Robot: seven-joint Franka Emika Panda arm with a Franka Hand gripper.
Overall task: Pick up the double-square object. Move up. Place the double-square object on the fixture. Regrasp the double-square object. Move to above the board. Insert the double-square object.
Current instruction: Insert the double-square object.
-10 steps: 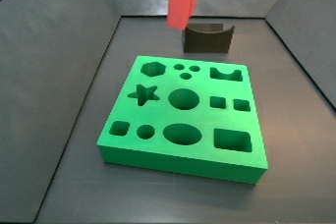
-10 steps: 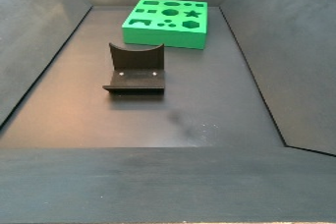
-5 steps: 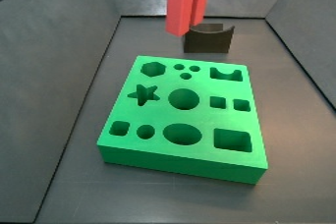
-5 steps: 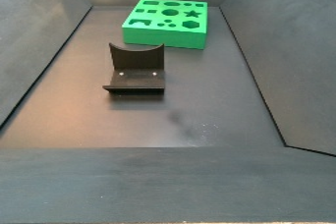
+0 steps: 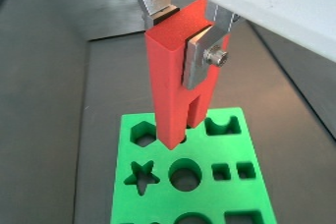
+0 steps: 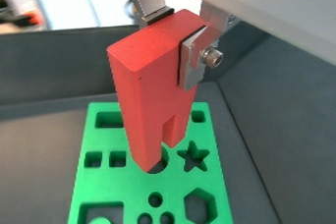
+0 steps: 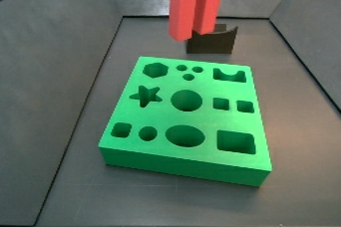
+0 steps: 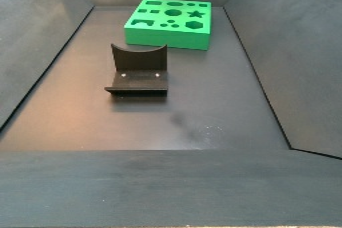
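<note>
No text, label, brand or number can be read anywhere: the jaws, red piece and green board are all unmarked.

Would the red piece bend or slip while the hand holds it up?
Probably not bend: the red piece hangs straight and blocky in both wrist views. Slipping seems unlikely, since the hand has its flat fingers on its faces above the green board.

gripper [image 5: 178, 27] body cut off, double-square object [image 7: 194, 7] top cropped
</note>
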